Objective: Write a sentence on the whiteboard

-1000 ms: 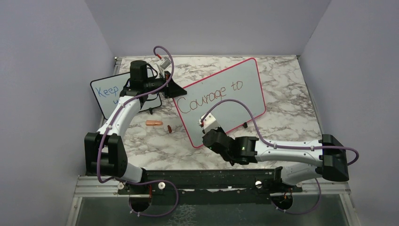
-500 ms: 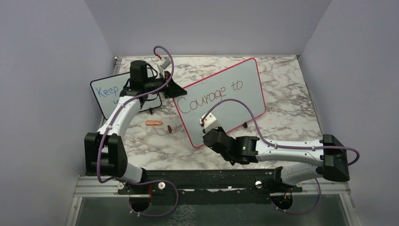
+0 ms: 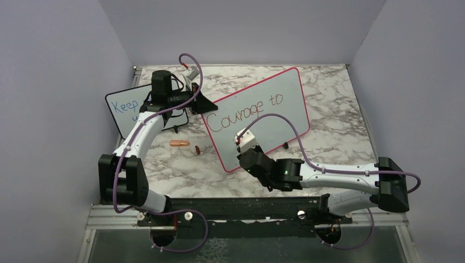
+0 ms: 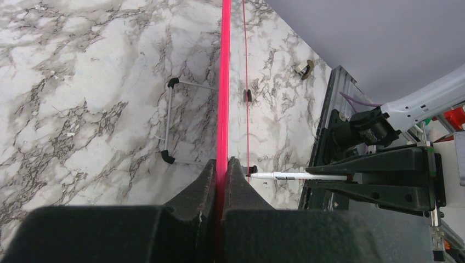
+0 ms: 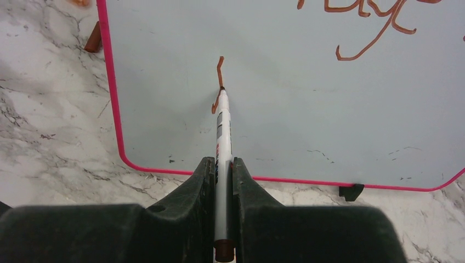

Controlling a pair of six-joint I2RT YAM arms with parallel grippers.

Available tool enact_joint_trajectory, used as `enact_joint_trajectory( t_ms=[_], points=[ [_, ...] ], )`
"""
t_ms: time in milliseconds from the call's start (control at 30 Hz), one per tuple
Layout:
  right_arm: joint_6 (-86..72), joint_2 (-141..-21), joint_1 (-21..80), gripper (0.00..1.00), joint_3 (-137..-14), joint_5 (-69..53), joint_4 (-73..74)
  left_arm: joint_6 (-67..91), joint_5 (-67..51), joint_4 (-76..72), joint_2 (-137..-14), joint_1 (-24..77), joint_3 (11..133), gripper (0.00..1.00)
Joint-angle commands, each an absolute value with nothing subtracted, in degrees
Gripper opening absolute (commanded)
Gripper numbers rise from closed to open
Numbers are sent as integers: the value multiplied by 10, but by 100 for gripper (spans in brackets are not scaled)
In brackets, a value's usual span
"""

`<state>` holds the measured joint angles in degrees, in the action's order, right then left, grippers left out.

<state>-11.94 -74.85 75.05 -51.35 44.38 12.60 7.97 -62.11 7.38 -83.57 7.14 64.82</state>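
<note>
The whiteboard [image 3: 282, 118] with its thin red-pink frame stands tilted on the marble table. Its first line of the sentence [image 3: 245, 113] reads "Courage to" in red-brown. My left gripper [image 3: 200, 103] is shut on the board's upper left edge; in the left wrist view the red frame [image 4: 224, 82] runs straight between the fingers of that gripper [image 4: 221, 167]. My right gripper [image 5: 222, 164] is shut on a white marker [image 5: 221, 131]. The marker's tip touches the board below the first line, partway along a short new stroke [image 5: 219, 68].
A smaller black-framed board [image 3: 125, 107] with blue writing stands behind the left arm. An orange pen [image 3: 179, 143] and a small brown cap [image 3: 197, 149] lie on the table left of the whiteboard. A black foot [image 5: 351, 192] sticks out under the whiteboard's lower edge.
My right gripper has shifted slightly up and to the right along the board with the marker. The left arm has not moved.
</note>
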Motion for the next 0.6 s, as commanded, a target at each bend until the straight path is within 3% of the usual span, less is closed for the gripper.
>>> enact_joint_trajectory(
  t_ms=[0,567],
  points=[
    [-113,-755,751,1,-506,473,95,42,-560,113,-850,77,632,0],
    [-144,-738,751,1,-495,504,137,41,-559,113,-849,77,632,0]
  ],
)
